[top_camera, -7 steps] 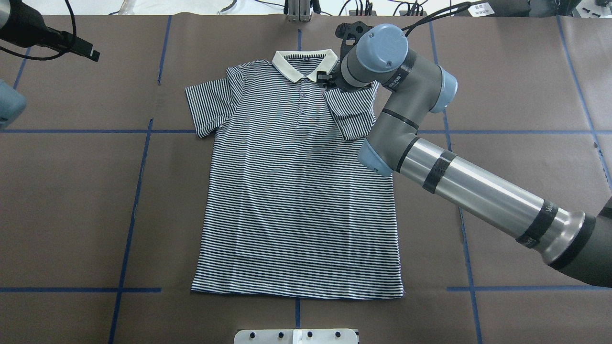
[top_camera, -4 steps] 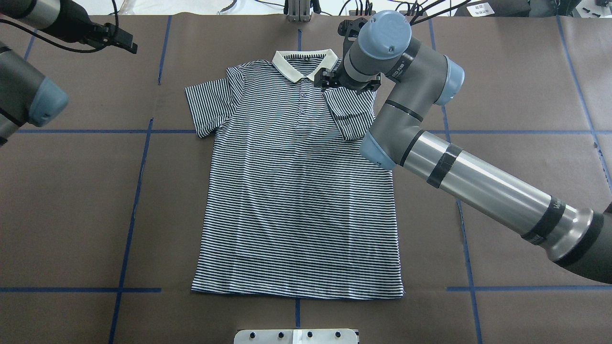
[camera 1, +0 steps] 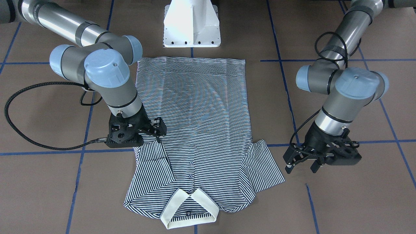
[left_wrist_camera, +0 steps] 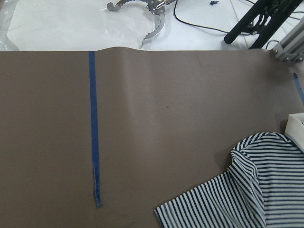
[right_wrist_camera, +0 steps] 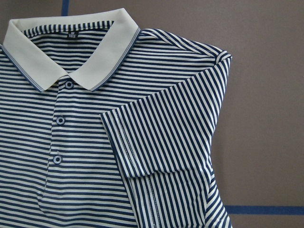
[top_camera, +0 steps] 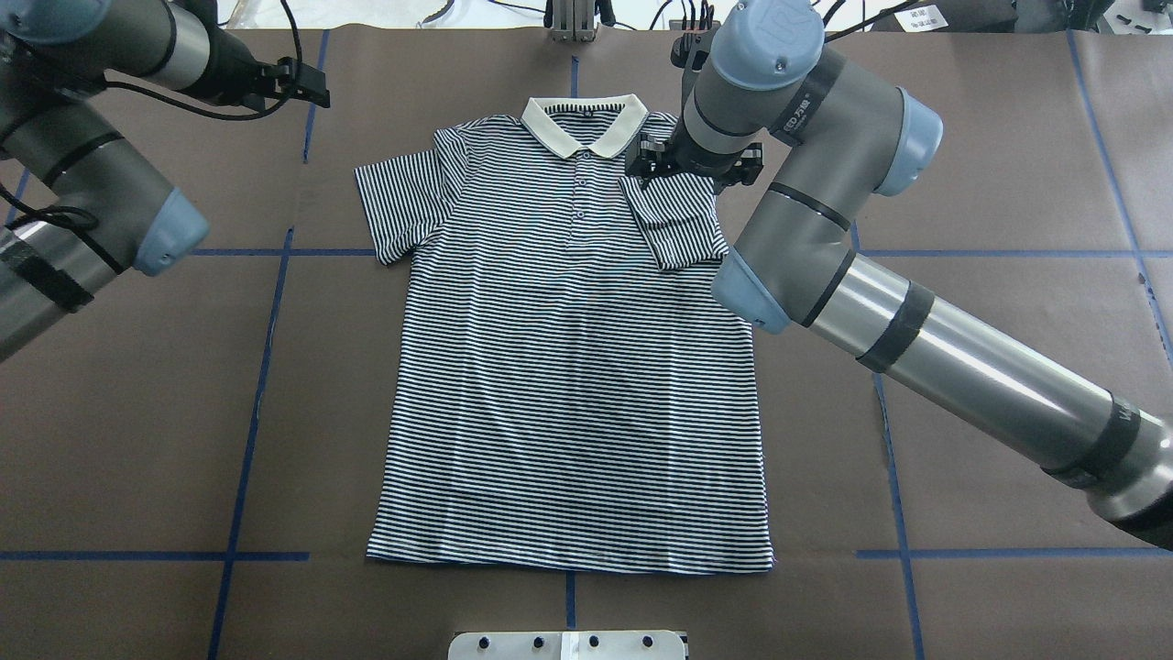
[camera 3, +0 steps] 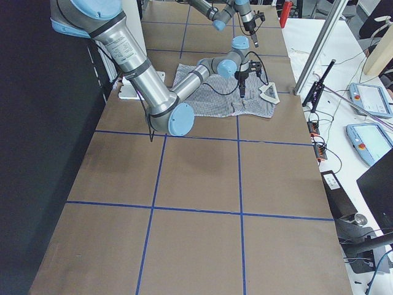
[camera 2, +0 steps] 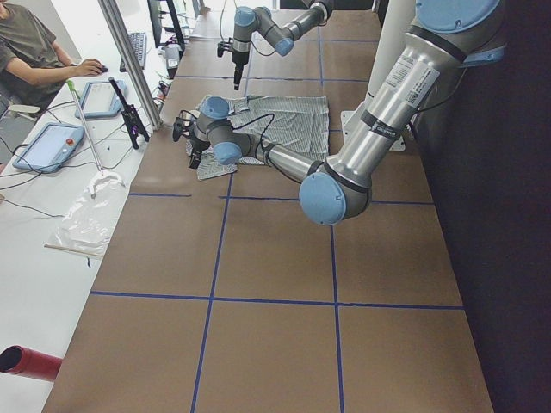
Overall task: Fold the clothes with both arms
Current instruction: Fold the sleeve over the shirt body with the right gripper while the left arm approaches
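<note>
Starting with the front-facing view: locate the polo shirt point(camera 1: 195, 107) flat and face-up on the counter point(camera 1: 341, 201), collar point(camera 1: 190, 211) at the end away from the robot. Note the folded sleeve point(camera 1: 152, 162) on the robot's right already turned in over the chest, and the flat sleeve point(camera 1: 265, 162) on its left not yet folded, judged to be the step in hand. Find the left gripper point(camera 1: 300, 166) just beside that sleeve's outer edge, not touching, fingers spread wide and empty. Lower them over the hem, pinch both layers, lift just clear, and carry inward to mirror the other side. Find the right gripper point(camera 1: 157, 131) over the folded sleeve's end nearer the robot, fingers apparently parted, holding nothing. The fingers are clear of the cloth.

Moving to the overhead view: confirm the right gripper above the folded sleeve, and the left gripper off the shirt, near the flat sleeve.

Checking both side views: too small to judge the fingers.

Turning to the left wrist view: see the flat sleeve at lower right with bare counter ahead, so steer towards the sleeve.

Turning to the right wrist view: see the folded sleeve lying smooth across the chest, with no fingers in frame.
</note>
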Available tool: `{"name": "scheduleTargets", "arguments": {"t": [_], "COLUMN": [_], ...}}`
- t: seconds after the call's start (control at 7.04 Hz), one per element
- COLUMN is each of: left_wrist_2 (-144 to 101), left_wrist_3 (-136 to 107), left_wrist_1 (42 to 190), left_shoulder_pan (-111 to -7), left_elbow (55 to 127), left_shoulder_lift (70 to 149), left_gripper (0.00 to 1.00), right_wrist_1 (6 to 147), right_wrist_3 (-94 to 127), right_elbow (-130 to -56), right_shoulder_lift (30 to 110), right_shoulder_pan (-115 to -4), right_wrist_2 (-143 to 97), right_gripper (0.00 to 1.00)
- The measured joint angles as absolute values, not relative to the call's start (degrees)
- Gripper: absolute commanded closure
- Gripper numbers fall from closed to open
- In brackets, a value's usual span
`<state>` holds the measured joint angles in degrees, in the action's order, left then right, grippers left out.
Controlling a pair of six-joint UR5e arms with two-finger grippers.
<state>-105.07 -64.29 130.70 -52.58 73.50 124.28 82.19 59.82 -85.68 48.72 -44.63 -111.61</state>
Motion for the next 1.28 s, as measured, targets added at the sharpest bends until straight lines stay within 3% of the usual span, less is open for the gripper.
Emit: {"name": "scheduleTargets", "arguments": {"t": [0.57, 1.28], "left_wrist_2": [-96.9, -95.7], "left_wrist_3": [-66.0, -65.0], "left_wrist_1": [130.9, 131.4], "left_shoulder_pan": [-47.9, -46.3], "left_elbow": [61.4, 59.5], "left_shoulder_lift": [130.3, 130.4], "left_gripper": [0.06, 0.15], "right_wrist_1": [82.2, 82.1], "right_wrist_3": [59.4, 59.9], "right_elbow": [-86.7, -87.5], "right_shoulder_lift": [49.3, 49.1], "right_shoulder_pan": [-44.7, -44.9], "right_wrist_2": [-111.5, -111.5], "right_gripper": [0.0, 0.0]}}
